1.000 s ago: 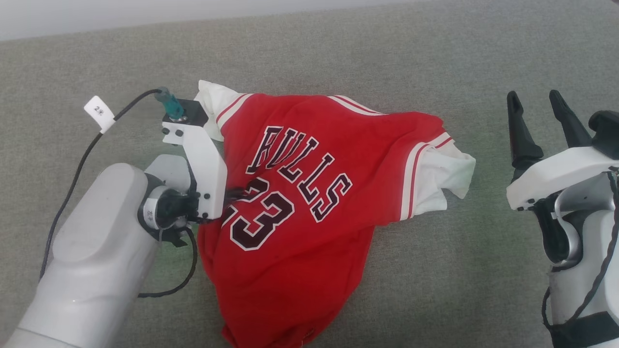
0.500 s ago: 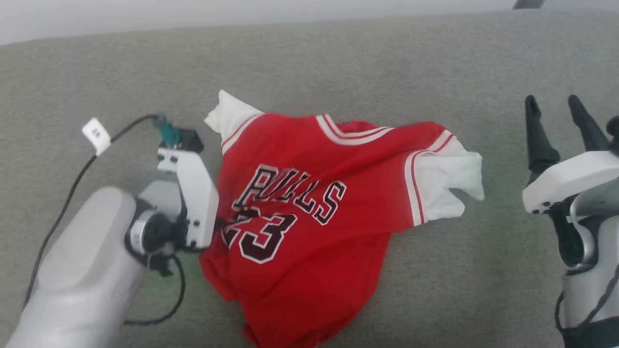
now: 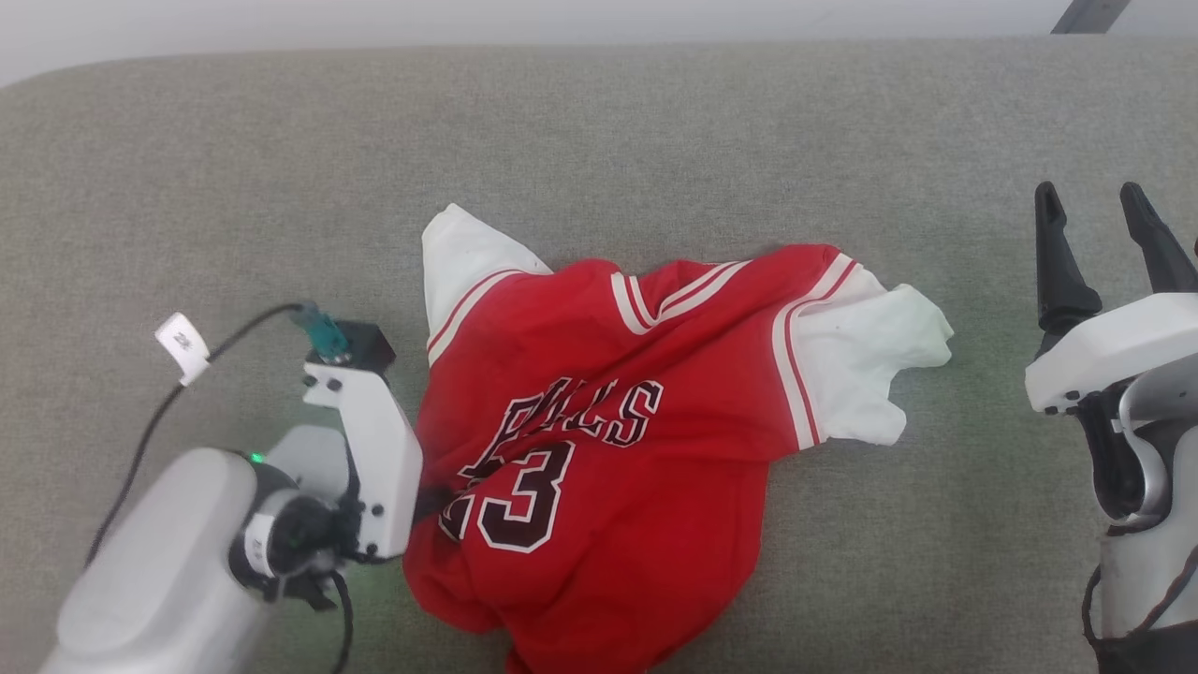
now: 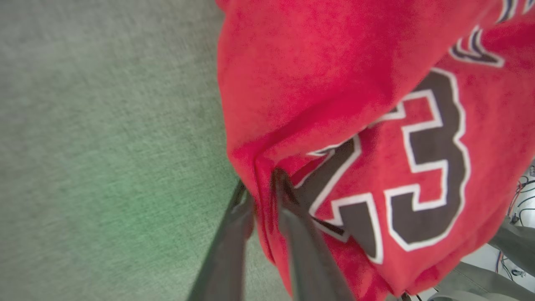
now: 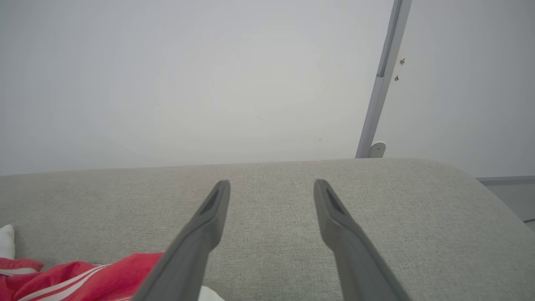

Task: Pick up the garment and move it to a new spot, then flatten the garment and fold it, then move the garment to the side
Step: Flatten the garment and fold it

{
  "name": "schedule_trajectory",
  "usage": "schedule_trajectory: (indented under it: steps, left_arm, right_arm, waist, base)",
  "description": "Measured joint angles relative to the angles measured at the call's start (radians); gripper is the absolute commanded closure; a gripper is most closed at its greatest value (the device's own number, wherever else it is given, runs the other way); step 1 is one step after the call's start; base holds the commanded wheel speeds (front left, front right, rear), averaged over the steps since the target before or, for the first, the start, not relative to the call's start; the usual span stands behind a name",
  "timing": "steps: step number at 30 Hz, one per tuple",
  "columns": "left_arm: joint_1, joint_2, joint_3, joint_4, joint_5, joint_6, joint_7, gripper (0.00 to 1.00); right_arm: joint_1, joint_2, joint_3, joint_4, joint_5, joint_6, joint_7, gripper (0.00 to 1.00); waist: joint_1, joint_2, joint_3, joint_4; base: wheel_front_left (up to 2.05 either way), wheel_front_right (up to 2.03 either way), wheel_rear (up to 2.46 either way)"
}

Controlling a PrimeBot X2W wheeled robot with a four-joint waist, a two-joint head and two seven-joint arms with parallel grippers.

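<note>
Pick-up: left gripper (image 4: 262,190) pinches a garment (image 3: 608,524) fold.
Right gripper (image 5: 271,184) hangs wide, empty (well aside); next calls for a lift.

Red-and-white garment (image 3: 599,543) lies rumpled mid grey padded surface (image 3: 281,168), lettering creased above the "23", w/ left gripper (image 3: 432,501) at lower left, fingers into its left edge by the "23", & right gripper (image 3: 1090,211) far right, fingers spread, well apart from it.
</note>
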Motion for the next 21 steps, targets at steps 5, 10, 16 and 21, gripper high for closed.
schedule_trajectory:
  steps: [5, 10, 16, 21]
  left_arm:
    - [-0.045, 0.025, 0.029, -0.031, 0.001, 0.023, 0.015, 0.0]
    - [-0.126, 0.06, 0.057, -0.056, 0.028, 0.039, 0.021, 0.0]
    - [-0.246, 0.073, 0.073, 0.035, 0.077, 0.007, -0.056, 0.0]
    - [-0.328, 0.058, 0.066, 0.159, 0.105, -0.034, -0.115, 0.0]
  right_arm:
    - [0.0, 0.002, 0.008, 0.0, 0.0, 0.0, 0.0, 0.0]
    - [0.001, 0.006, 0.025, -0.007, 0.003, 0.0, -0.02, 0.0]
    - [-0.012, 0.013, 0.044, -0.01, 0.009, 0.0, -0.047, 0.0]
    - [-0.015, 0.02, 0.062, -0.011, 0.012, 0.0, -0.058, 0.0]
  waist:
    - [0.0, 0.0, -0.009, -0.002]
    - [0.0, 0.0, -0.014, -0.018]
    - [0.0, 0.0, -0.005, -0.056]
    - [0.0, 0.0, 0.011, -0.099]
  base:
    - [0.0, 0.0, 0.0]
    - [0.0, 0.0, 0.0]
    - [0.0, 0.0, 0.0]
    - [0.0, 0.0, 0.0]
